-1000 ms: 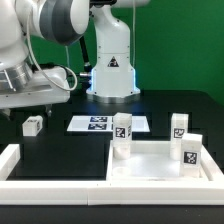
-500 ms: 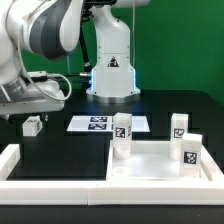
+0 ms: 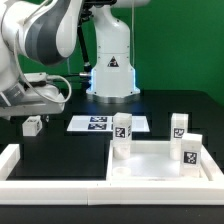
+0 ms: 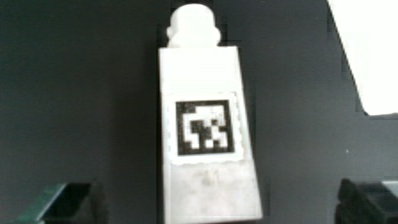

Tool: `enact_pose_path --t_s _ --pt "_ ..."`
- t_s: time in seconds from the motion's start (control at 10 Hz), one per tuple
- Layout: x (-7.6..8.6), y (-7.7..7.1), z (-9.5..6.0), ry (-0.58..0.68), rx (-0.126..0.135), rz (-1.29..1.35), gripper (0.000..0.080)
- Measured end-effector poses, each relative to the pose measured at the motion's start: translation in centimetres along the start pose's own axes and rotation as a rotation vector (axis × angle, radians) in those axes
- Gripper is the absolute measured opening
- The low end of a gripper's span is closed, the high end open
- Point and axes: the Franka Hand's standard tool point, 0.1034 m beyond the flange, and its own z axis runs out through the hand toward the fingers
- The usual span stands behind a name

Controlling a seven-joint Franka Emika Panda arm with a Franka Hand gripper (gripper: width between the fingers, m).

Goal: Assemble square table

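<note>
The white square tabletop [image 3: 160, 168] lies at the front of the exterior view's right. Three tagged white legs stand on it: one [image 3: 122, 129], a second [image 3: 179, 125] and a third [image 3: 189, 149]. A fourth leg [image 3: 32, 125] lies loose on the black table at the exterior view's left. My gripper [image 3: 38, 100] hangs just above it. In the wrist view this leg [image 4: 205, 120] lies lengthwise with its tag up and its peg end away. My gripper [image 4: 217, 203] is open, and its dark fingers [image 4: 71, 202] stand apart on either side of the leg without touching it.
The marker board [image 3: 95, 123] lies flat between the loose leg and the tabletop; a white corner [image 4: 377, 60] in the wrist view may belong to it. A long white rail [image 3: 50, 170] runs along the front left. The robot base [image 3: 112, 70] stands behind.
The arm has turned and sunk a little toward the loose leg at the exterior view's left. The legs and the tabletop have not moved.
</note>
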Motion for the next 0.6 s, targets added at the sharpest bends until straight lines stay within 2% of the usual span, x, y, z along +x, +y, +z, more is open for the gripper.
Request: enact_pose_path --t_s 0.1,0.2,0.4,0.5,0.6 --pt "-0.1 0.2 0.6 -0.017 -0.004 0.001 0.0649" --pt "-0.7 0.3 1.4 -0.103 -0.004 0.004 0.0649" --pt "-0.8 0.4 2.2 -0.239 0.0 0.006 0.0649" --pt "-0.9 0.4 2.5 -0.323 0.016 0.016 0.0649" --pt "-0.4 0.5 2.6 -0.351 0.011 0.017 0.0649"
